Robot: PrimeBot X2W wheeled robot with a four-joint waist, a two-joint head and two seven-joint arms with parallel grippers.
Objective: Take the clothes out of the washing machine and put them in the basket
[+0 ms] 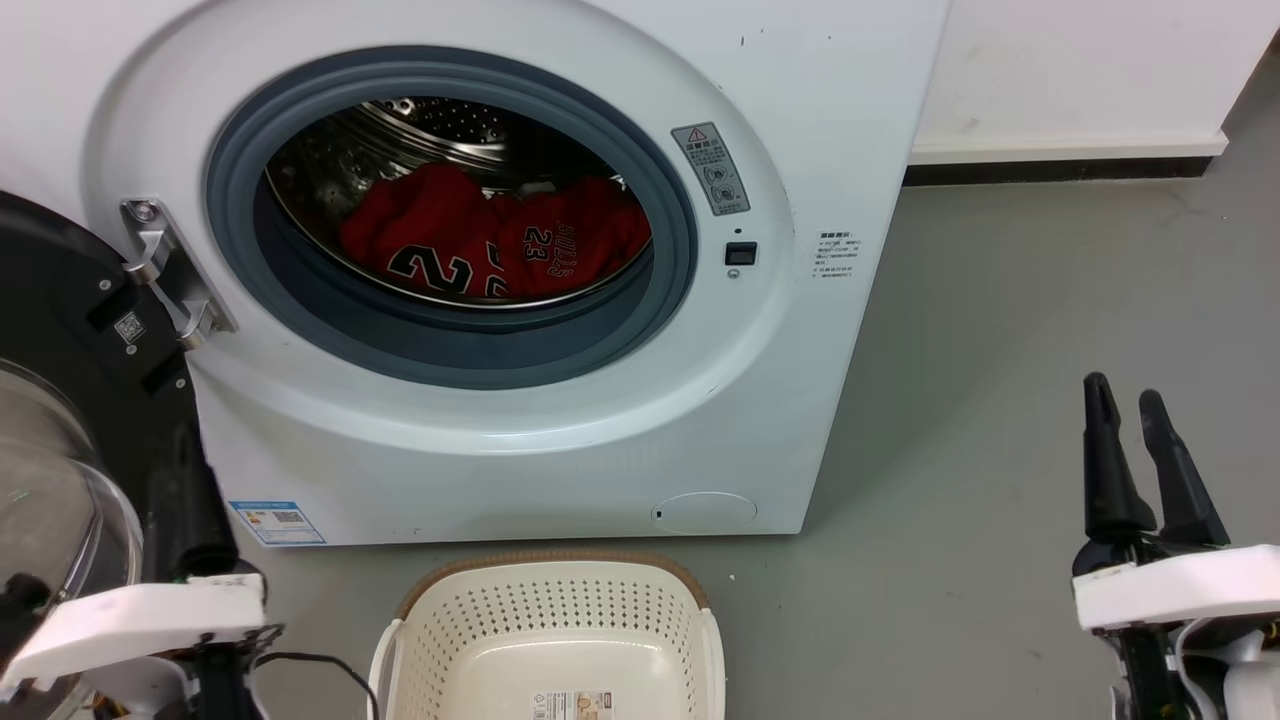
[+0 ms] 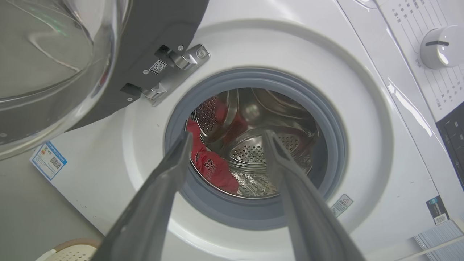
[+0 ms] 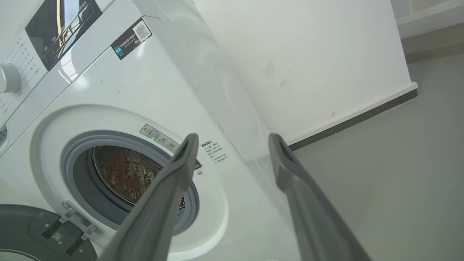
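1. Nearest, both pincers are empty. The left pincer (image 2: 228,135) has its fingers spread wide and points at the drum opening. The right pincer (image 1: 1124,392) is also parted, off to the side over the floor.
2. The basket (image 1: 550,560) sits on the floor just in front of the washing machine (image 1: 830,100), with nothing in it, so the step in hand looks like the first reach.
3. The door (image 1: 60,300) stands open close beside the left arm. That wrist should keep off its glass and hinge.
4. Pass above the grey door ring (image 1: 450,350) rather than across it, since the rubber could catch a finger.
5. The clothes (image 1: 480,245) lie bunched low in the drum. Aim for a raised fold and bite deep — a thin jersey probably slips from a shallow pinch — then lift up and back, so trailing cloth clears the ring.
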